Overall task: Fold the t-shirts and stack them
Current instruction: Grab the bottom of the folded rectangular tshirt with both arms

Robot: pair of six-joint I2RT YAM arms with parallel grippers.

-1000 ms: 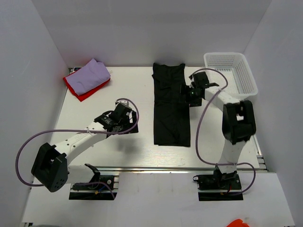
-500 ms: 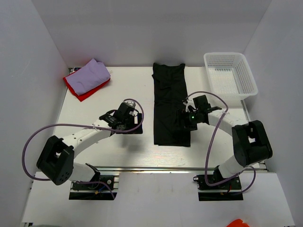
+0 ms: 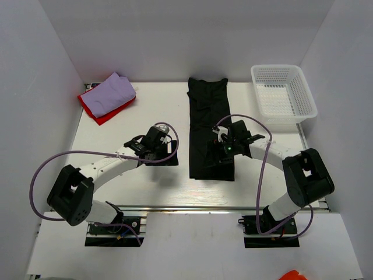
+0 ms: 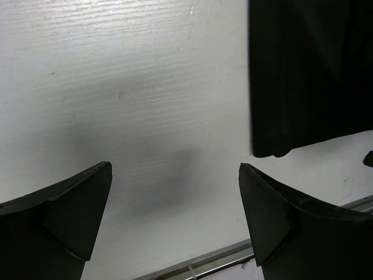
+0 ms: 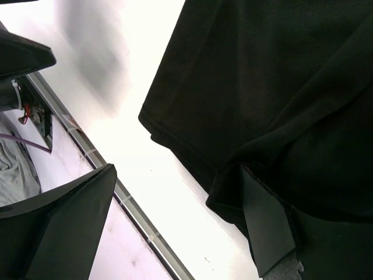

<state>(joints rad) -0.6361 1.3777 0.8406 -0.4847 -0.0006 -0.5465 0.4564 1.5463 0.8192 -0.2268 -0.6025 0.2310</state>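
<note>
Your left pincer [image 4: 175, 168] hangs spread over the bench [image 3: 99, 137], the black t-shirt [image 3: 208, 125] at its 2 o'clock. Your right pincer [image 5: 176, 169] is spread too, one finger [image 5: 268, 227] seemingly touching that shirt's hem. The lavender t-shirt [image 3: 113, 92] lies on the red t-shirt [image 3: 111, 114] at 10 o'clock.

The black t-shirt [image 3: 208, 116] in the middle is plain all over. At ten o'clock the pale purple shirt [image 3: 112, 92] sits on the bright red shirt [image 3: 104, 115]. At two o'clock the basket [image 3: 278, 93] is white with a net of small holes. The table [image 4: 145, 87] is white with thin lines
</note>
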